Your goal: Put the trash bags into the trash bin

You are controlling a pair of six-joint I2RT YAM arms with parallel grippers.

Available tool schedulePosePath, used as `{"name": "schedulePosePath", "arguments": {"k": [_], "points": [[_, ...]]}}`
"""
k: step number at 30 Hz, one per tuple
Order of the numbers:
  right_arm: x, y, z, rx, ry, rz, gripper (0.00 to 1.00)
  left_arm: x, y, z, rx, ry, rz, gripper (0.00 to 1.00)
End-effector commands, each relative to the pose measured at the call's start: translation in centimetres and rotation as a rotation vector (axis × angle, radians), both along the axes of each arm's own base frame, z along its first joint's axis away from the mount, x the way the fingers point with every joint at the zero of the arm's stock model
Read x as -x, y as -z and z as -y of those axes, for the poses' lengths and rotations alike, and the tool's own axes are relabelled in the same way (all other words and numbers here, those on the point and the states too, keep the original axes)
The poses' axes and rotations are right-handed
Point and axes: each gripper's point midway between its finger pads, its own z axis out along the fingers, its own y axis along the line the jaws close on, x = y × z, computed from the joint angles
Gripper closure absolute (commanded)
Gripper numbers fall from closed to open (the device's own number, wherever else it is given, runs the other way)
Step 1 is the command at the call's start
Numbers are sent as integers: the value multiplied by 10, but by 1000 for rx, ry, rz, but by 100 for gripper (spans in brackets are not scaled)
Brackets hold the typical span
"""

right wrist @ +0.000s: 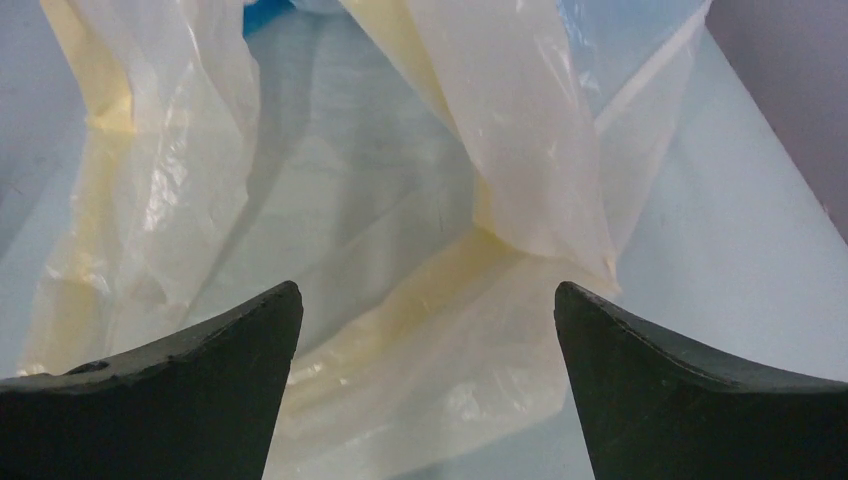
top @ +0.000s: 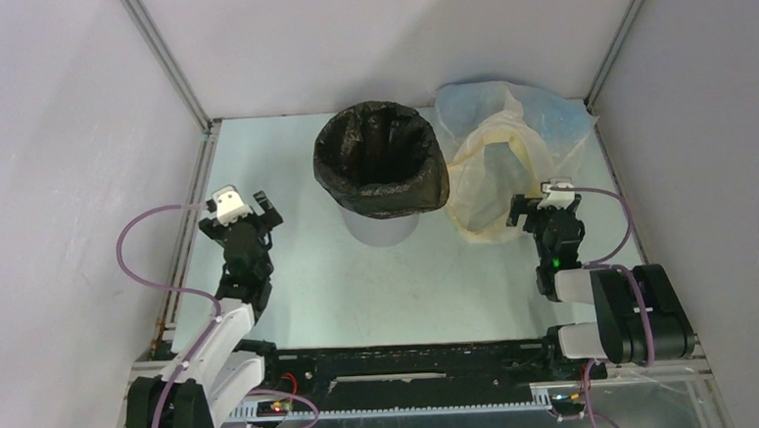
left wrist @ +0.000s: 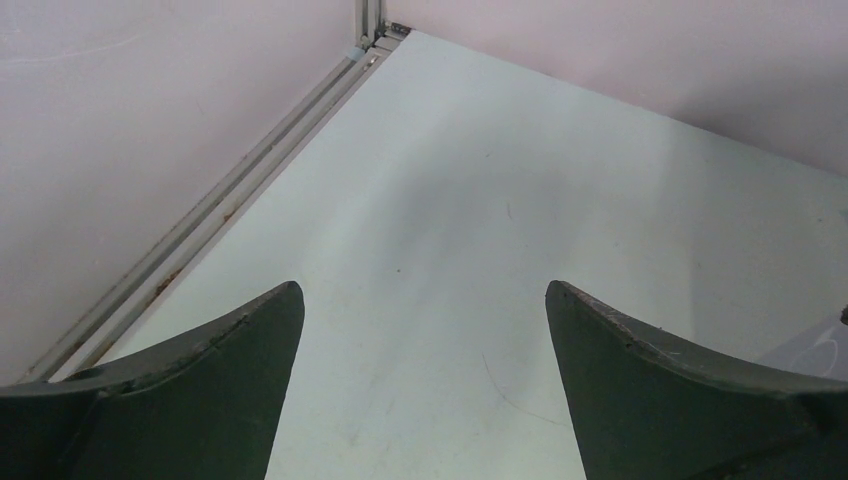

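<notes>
Black, shiny, crinkly plastic is what you see first: the thin black trash bag (top: 383, 199) sits inside the pale grey round plastic trash bin (top: 382, 230), and its top edge is folded out over the rim. The bin stands straight up with its mouth facing up, in the upper middle of the top view, on the pale table (top: 360, 284). The left gripper (top: 241, 214) is at the lower left of the bin, and the right gripper (top: 545, 206) is at the lower right, so the bin is between them. Both are near it but not touching it, about the same way off. Both grippers have their fingers spread wide and hold nothing. The left wrist view shows only bare table (left wrist: 500, 180) between its fingers (left wrist: 250, 340). The right wrist view looks at the see-through yellowish and pale-blue plastic bag (right wrist: 400, 250), which lies just beside the bin at the upper right of the top view (top: 509, 139). I think the bag is in, so little seems left to do. If the black bag needs a tuck, the left gripper has the open way.
</notes>
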Motion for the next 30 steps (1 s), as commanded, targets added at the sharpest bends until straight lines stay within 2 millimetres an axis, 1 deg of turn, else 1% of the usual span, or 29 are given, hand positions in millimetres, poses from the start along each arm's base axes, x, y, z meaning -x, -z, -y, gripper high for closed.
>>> {"name": "schedulePosePath", "arguments": {"k": [1,6,10,12,15,19,22,24,25,26,28,29,30], "points": [[-15,-15,-1,-2,-23,27,0,-5,-12,-5,-36,7,55,0],[-16,-15,0,-6,-27,20,0,-4,-5,-7,-71,11,38,0],[-16,-15,0,-7,-26,21,0,-5,5,-6,-86,19,13,0],[-16,-15,0,-8,-28,20,0,-10,11,-6,-99,35,0,0],[-17,-15,0,-10,-29,22,0,-20,22,-4,-117,61,-65,0],[-16,-14,0,-10,-29,19,0,-29,40,3,-133,116,-107,0],[-17,-15,0,-11,-30,20,0,-37,44,9,-171,173,-145,0],[-17,-15,0,-11,-31,19,0,-39,44,14,-205,214,-140,3],[-17,-15,0,-11,-30,19,0,-39,39,13,-217,210,-104,4],[-17,-15,0,-13,-30,20,0,-36,41,9,-217,193,-77,2],[-17,-14,0,-13,-31,17,0,-36,43,-5,-170,146,-70,3],[-17,-15,0,-13,-31,18,0,-36,44,-8,-146,147,-53,3],[-17,-14,0,-13,-31,18,0,-36,45,-6,-132,162,-39,4]]}}
